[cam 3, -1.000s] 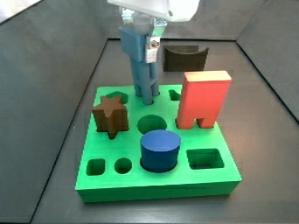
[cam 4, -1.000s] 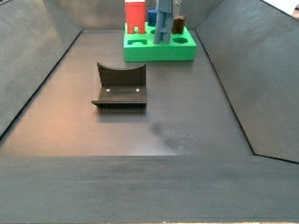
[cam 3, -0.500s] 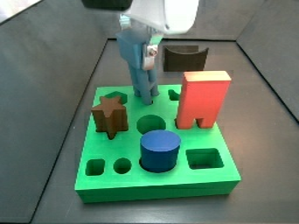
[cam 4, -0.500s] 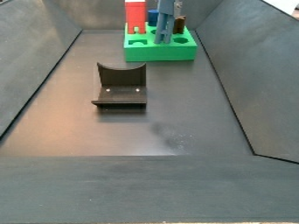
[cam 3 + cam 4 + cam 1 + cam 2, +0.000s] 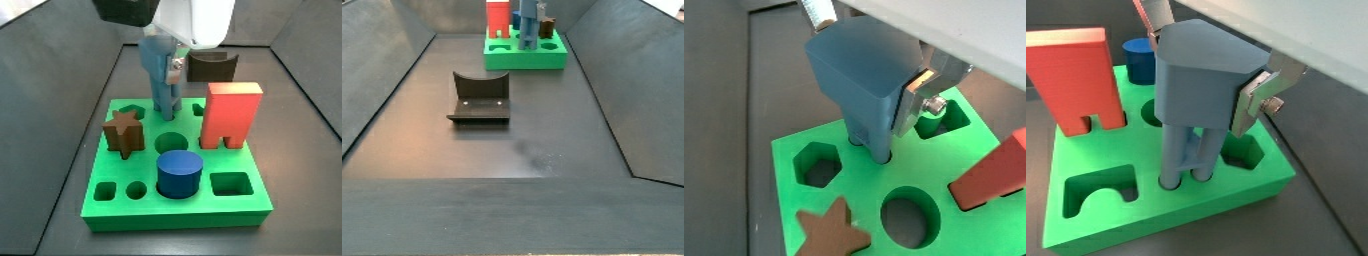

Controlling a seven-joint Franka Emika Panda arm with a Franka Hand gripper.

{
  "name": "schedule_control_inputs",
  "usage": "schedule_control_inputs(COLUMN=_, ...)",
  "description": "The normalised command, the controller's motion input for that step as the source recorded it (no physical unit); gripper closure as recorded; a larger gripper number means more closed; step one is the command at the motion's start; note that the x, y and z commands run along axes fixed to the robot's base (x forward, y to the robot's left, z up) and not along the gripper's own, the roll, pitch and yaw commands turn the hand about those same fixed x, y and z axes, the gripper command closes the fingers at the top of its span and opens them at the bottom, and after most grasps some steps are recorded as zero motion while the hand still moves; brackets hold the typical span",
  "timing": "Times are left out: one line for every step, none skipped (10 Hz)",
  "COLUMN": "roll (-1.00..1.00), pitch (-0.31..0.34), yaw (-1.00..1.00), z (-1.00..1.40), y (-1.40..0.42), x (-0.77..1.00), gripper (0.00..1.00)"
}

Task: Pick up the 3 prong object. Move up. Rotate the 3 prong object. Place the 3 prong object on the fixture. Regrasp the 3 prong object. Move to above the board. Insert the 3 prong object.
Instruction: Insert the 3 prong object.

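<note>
The gripper (image 5: 1207, 60) is above the far part of the board (image 5: 201, 205), and its fingers (image 5: 1264, 95) are closed on the top of the 3 prong object (image 5: 1193, 110), one silver plate pressed flat against the side of the piece in both wrist views. The 3 prong object stands upright, with its prongs pointing down and their tips reaching into a hole near the middle of the far edge of the board (image 5: 798, 200); in a wrist view the prongs meet the green top just beside a six-sided hole (image 5: 820, 163) and near a round hole (image 5: 909, 220). In a side view the 3 prong object (image 5: 163, 80) rises from the board behind the brown star peg (image 5: 124, 132), which sits in the left part of the block, and left of the tall red block (image 5: 231, 113), which stands on the right. A dark blue cylinder (image 5: 181, 172) stands in the near middle of the board, well in front of the held piece. The fixture (image 5: 480, 98) sits on the grey floor (image 5: 516, 150) of the bin, well apart from the board (image 5: 523, 58) and with nothing on it; in a side view it shows as a dark block (image 5: 211, 66) behind the red block.
</note>
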Motion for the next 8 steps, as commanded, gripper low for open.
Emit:
schedule_control_inputs(roll=-0.03, pitch=0.194, yaw=-0.29, z=-0.79, y=0.30, x=0.77, gripper=1.00)
schedule_control_inputs(roll=-0.03, pitch=0.197, yaw=-0.32, z=-0.79, y=0.30, x=0.71, gripper=1.00)
schedule_control_inputs(roll=0.07, pitch=0.200, yaw=-0.25, z=-0.81, y=0.20, x=0.79, gripper=1.00)
schedule_control_inputs(roll=0.17, pitch=0.204, yaw=-0.18, z=-0.73, y=0.14, x=0.69, gripper=1.00)
schedule_control_inputs(roll=0.15, pitch=0.127, yaw=0.00, z=-0.22, y=0.00, x=0.12, gripper=1.00)
schedule_control_inputs(roll=0.02, pitch=0.000, yaw=0.00, z=0.00, y=0.00, x=0.00, gripper=1.00)
schedule_control_inputs(roll=0.09, pitch=0.000, yaw=0.00, z=-0.03, y=0.00, x=0.00, gripper=1.00)
schedule_control_inputs(roll=0.00, pitch=0.000, yaw=0.00, z=0.00, y=0.00, x=0.00, gripper=1.00)
